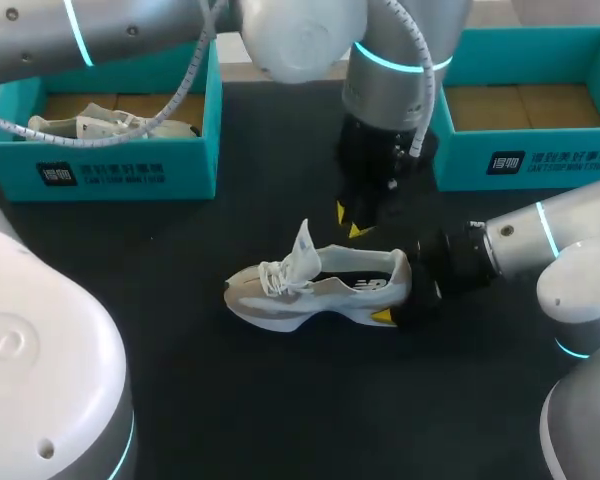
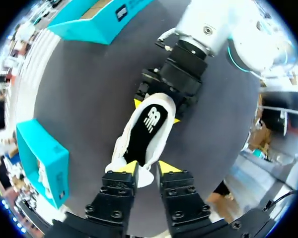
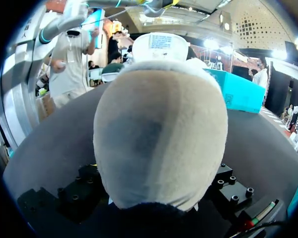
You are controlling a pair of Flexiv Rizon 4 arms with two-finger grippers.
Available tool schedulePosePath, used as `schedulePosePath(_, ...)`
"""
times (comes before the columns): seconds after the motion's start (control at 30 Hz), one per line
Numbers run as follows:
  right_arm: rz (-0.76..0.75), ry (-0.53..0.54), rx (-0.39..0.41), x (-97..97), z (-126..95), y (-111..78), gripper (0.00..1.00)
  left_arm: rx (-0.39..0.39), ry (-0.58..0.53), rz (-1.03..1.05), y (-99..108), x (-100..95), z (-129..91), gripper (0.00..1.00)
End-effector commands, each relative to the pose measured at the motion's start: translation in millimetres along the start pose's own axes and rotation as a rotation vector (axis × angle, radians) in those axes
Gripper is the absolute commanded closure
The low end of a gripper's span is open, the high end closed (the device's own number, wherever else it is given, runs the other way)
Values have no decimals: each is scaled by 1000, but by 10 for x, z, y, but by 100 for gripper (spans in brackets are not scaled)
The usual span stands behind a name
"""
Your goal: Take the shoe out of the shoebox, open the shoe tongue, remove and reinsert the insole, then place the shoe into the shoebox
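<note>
A white and grey shoe [image 1: 315, 288] lies on its sole mid-table, toe to the left, with its tongue [image 1: 305, 245] standing upright. Its black insole [image 2: 149, 129] shows inside. My right gripper [image 1: 398, 290] comes in from the right and is shut on the heel [image 3: 159, 139], one yellow tip on each side of the heel in the left wrist view. My left gripper [image 1: 350, 222] hangs just above the far side of the shoe's opening, a little right of the tongue. In the left wrist view the tongue's white top [image 2: 145, 177] lies right by that gripper [image 2: 148, 167]; contact is unclear.
A teal shoebox [image 1: 120, 170] at the back left holds another white shoe [image 1: 100, 125]. A second teal shoebox [image 1: 525, 160] stands at the back right with only its brown bottom showing. The dark tabletop [image 1: 280, 400] in front of the shoe is bare.
</note>
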State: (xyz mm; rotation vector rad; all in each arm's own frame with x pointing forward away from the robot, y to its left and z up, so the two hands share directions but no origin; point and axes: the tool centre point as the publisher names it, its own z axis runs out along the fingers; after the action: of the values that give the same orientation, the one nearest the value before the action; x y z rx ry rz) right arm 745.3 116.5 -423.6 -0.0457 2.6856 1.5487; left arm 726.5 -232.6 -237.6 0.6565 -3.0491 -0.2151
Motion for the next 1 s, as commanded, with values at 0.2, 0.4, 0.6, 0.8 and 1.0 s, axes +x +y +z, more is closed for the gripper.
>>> schedulePosePath(0.2,0,-1,2,16,39,-21,100,52,-38,564,20,-9,5,100)
schedulePosePath(0.4,0,-1,2,16,39,-21,100,82,27,694,-57,50,224,100)
schedulePosePath(0.6,0,-1,2,16,39,-21,100,201,15,701,-151,-6,407,100)
schedulePosePath(0.8,0,-1,2,16,39,-21,100,171,31,646,-240,-24,695,100)
schedulePosePath(1.0,0,-1,2,16,39,-21,100,156,58,590,-293,-1,991,100)
